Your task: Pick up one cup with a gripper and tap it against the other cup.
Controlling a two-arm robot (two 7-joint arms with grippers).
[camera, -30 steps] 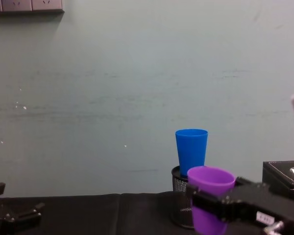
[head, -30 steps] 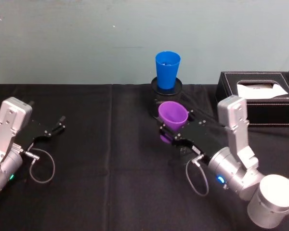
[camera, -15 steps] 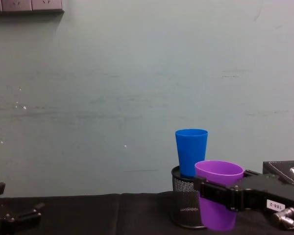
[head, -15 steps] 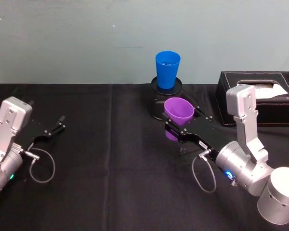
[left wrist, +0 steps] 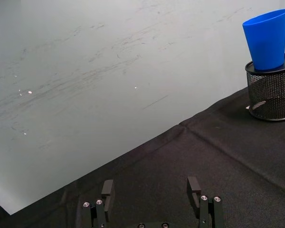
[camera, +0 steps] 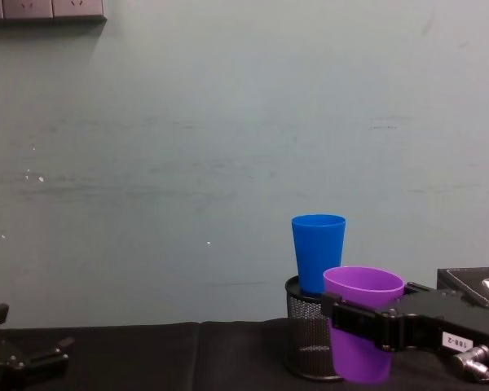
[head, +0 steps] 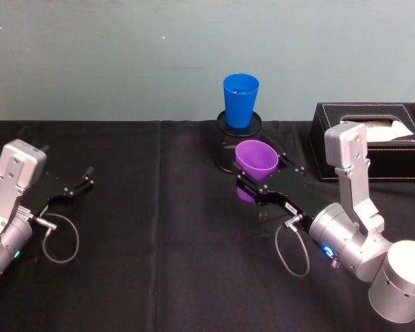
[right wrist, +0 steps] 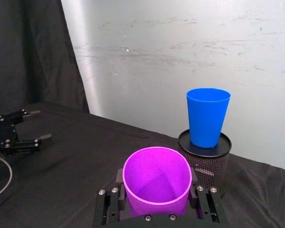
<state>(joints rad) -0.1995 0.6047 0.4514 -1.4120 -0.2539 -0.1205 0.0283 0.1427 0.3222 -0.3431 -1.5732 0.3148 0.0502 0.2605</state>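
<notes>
Right now my right gripper [head: 261, 178] pinches the purple cup [head: 256, 159] by its sides; the cup is upright, just in front of the black wire-mesh pen holder [right wrist: 209, 166] and slightly to its right; the blue cup [head: 241, 100] stands upright on top of that holder, apart from the purple one; my left gripper [left wrist: 149, 190] sits well to the holder's left over the black tablecloth [head: 159, 242], fingers spread with nothing between them; a black tissue box [head: 370, 138] sits to the holder's right.

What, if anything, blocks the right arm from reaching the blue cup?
Likely nothing: the right claw, shut on the purple cup, hangs just before the blue cup atop the mesh holder, with open air between.
</notes>
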